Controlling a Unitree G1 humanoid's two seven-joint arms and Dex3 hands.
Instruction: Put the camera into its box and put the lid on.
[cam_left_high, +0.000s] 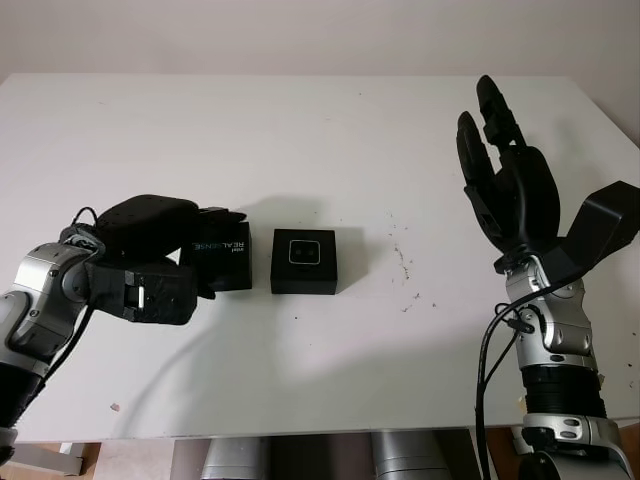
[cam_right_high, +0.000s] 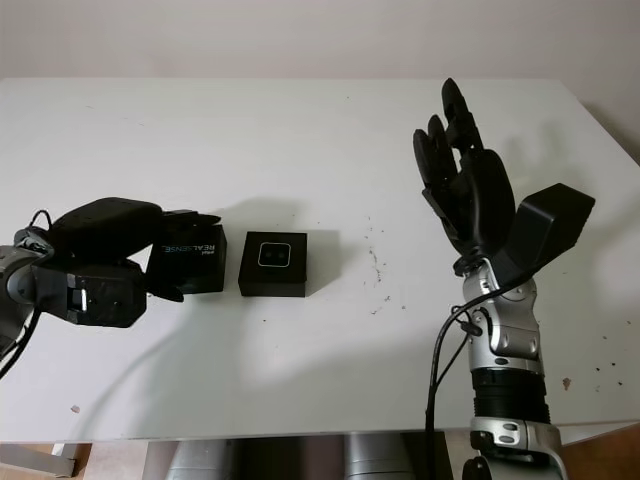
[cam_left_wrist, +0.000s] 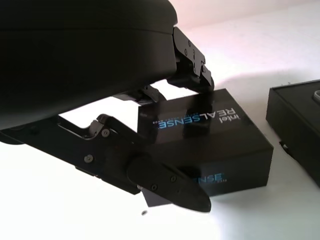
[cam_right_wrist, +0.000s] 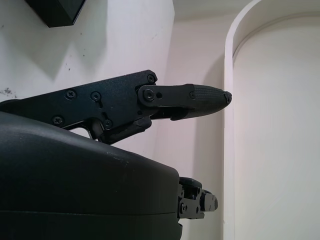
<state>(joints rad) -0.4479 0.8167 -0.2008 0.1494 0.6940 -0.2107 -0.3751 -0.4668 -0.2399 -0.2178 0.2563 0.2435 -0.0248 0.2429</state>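
A black lid (cam_left_high: 226, 254) printed "REALSENSE" sits on the white table (cam_left_high: 320, 140), just left of the black box (cam_left_high: 304, 262). The box's top is uncovered and the camera (cam_left_high: 304, 251) lies in it, lens face up. My left hand (cam_left_high: 213, 256) is closing around the lid; in the left wrist view the upper fingers (cam_left_wrist: 192, 65) are at the lid's (cam_left_wrist: 210, 135) far edge and the thumb (cam_left_wrist: 170, 182) at its near side. The box's edge (cam_left_wrist: 300, 117) lies close beside the lid. My right hand (cam_left_high: 497, 150) is open, raised above the table's right side, well away from the box.
Small dark specks (cam_left_high: 405, 270) dot the table right of the box. The table's front edge (cam_left_high: 300, 435) runs along the bottom, with the robot's grey legs below it. A corner of the box (cam_right_wrist: 55, 10) appears in the right wrist view.
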